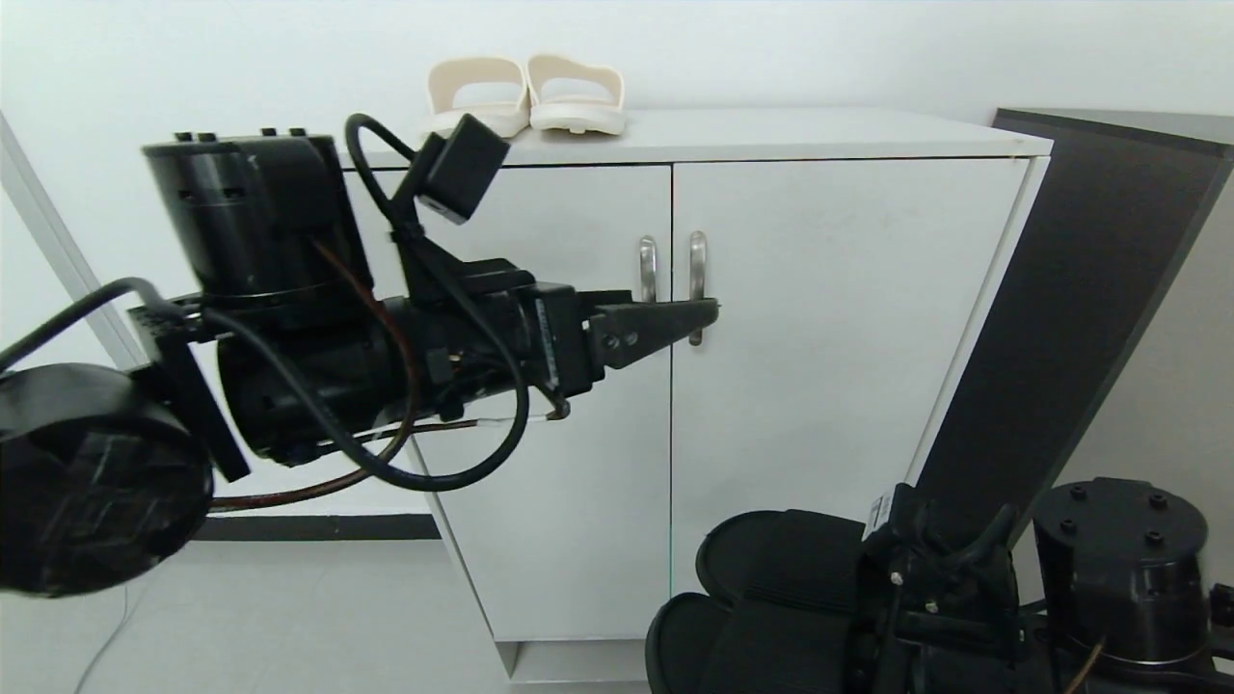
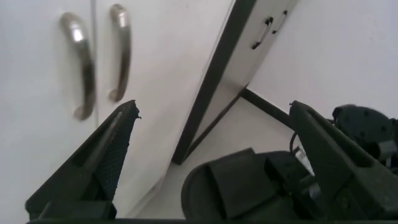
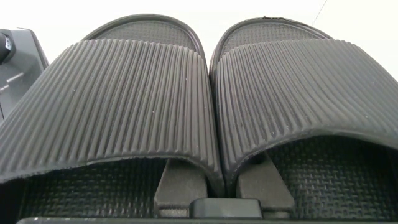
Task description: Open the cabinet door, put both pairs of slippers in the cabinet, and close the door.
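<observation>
Against a white wall, on a grey floor, stands the white cabinet, its two doors shut, with two metal handles side by side at the middle. Two cream slippers sit on its top. Left hand, spread wide, hangs just before the handles. Right hand, low beside a dark panel, grips two black slippers together.

Pair of black slippers side by side, touching; right gripper clamps inner edges.
</observation>
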You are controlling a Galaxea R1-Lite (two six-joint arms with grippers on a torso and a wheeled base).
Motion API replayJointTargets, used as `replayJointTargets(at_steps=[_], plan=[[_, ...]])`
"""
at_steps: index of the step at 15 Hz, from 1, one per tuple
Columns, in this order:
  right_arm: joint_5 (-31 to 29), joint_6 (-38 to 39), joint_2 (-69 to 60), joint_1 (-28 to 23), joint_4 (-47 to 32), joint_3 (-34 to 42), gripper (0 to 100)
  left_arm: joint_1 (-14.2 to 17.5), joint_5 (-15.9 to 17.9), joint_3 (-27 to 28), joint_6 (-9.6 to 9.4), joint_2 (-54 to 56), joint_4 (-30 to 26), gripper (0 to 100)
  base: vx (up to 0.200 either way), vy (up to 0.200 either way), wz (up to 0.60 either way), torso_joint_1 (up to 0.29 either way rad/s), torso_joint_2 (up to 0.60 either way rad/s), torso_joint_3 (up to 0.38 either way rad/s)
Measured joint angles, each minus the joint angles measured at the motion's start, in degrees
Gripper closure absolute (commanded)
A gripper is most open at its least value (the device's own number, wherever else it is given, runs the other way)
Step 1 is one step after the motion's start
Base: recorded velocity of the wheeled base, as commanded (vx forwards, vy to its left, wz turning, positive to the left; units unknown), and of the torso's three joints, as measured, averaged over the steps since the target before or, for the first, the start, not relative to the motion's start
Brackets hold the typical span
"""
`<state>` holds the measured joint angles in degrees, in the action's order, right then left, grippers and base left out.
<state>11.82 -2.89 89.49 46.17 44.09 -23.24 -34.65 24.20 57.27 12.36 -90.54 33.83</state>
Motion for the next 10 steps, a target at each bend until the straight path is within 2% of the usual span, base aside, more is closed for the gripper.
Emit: replayJointTargets(at_steps=[1,2,4,6,7,10], plan=[[0.0,0.0,0.1,0.0,0.0,0.0,100,-0.9,0.3,2.3,1.18,-1.8,-0.2,0,0.000,0.000,0.00,0.000,0.00,0.000],[0.1,0.0,0.1,0.0,0.0,0.1,100,-1.7,0.5,4.8,3.47,-3.6,-0.2,0,0.000,0.000,0.00,0.000,0.00,0.000],[0.1,0.0,0.3,0.0,0.0,0.1,100,-2.5,1.1,8.7,6.85,-6.7,-0.3,0,0.000,0.000,0.00,0.000,0.00,0.000],[0.2,0.0,0.8,0.0,0.0,0.2,100,-2.6,3.8,10.4,9.23,-8.5,-0.3,0,0.000,0.000,0.00,0.000,0.00,0.000],[0.2,0.0,1.0,0.0,0.1,0.2,100,-2.5,4.2,10.9,9.80,-9.1,-0.5,0,0.000,0.000,0.00,0.000,0.00,0.000],[0.1,0.0,1.4,0.0,1.1,0.3,100,-0.8,3.2,11.9,9.86,-10.1,-1.5,0,0.000,0.000,0.00,0.000,0.00,0.000]])
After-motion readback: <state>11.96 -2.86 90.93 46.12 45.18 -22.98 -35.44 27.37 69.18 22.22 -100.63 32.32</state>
